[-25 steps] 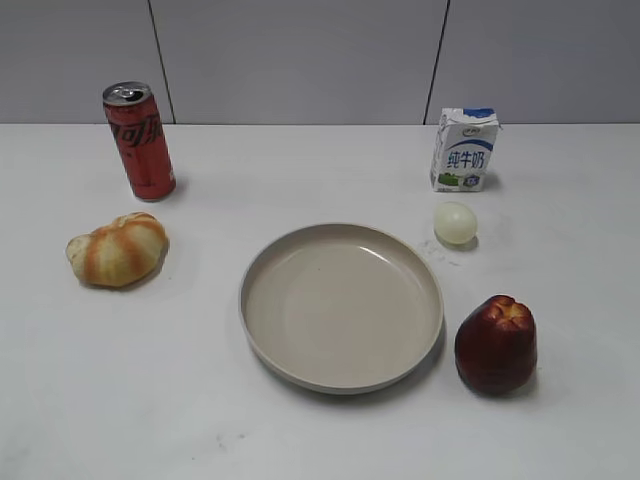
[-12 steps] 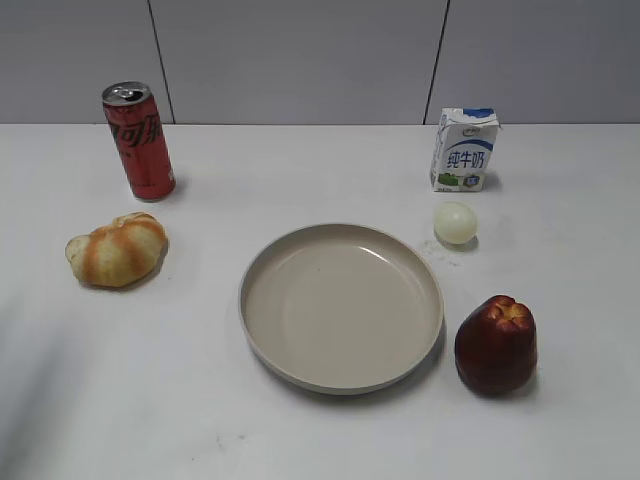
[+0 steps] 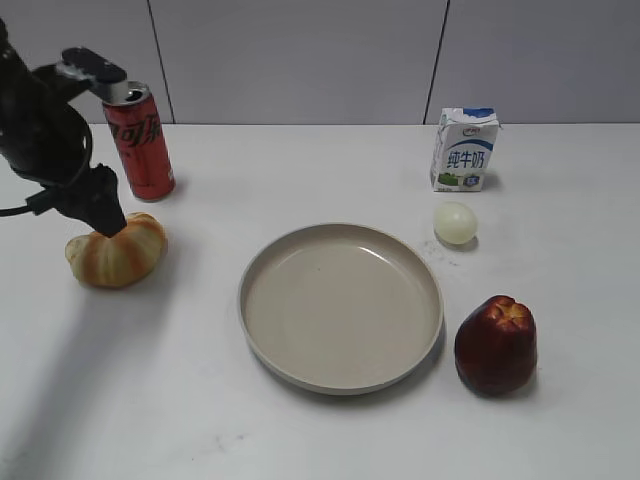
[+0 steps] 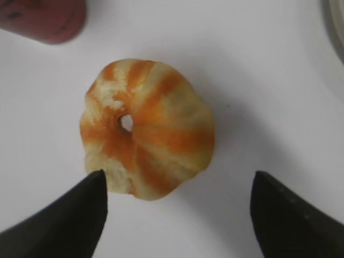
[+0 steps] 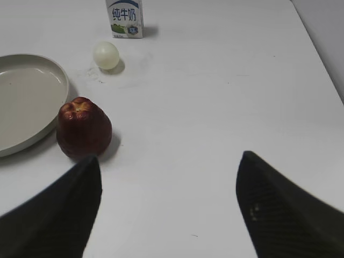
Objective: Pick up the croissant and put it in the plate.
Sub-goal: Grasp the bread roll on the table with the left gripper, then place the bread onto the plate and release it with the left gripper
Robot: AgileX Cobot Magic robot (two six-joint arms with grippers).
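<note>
The croissant (image 3: 118, 253), pale yellow with orange-brown stripes, lies on the white table at the left. In the left wrist view it (image 4: 148, 129) sits just ahead of the fingertips. My left gripper (image 3: 108, 220) is open, directly above the croissant, with its tips (image 4: 177, 185) wide apart and nothing between them. The beige plate (image 3: 262, 262) lies in the middle, with nothing on it; its rim shows in the right wrist view (image 5: 59, 102). My right gripper (image 5: 167, 174) is open and empty above bare table, out of the exterior view.
A red soda can (image 3: 140, 142) stands just behind the croissant, close to the left arm. A milk carton (image 3: 464, 150), a small pale ball (image 3: 455, 223) and a dark red apple (image 3: 496, 344) stand right of the plate.
My left arm has come into the exterior view from the left and now hangs over the croissant. The croissant and the other objects have not moved.
</note>
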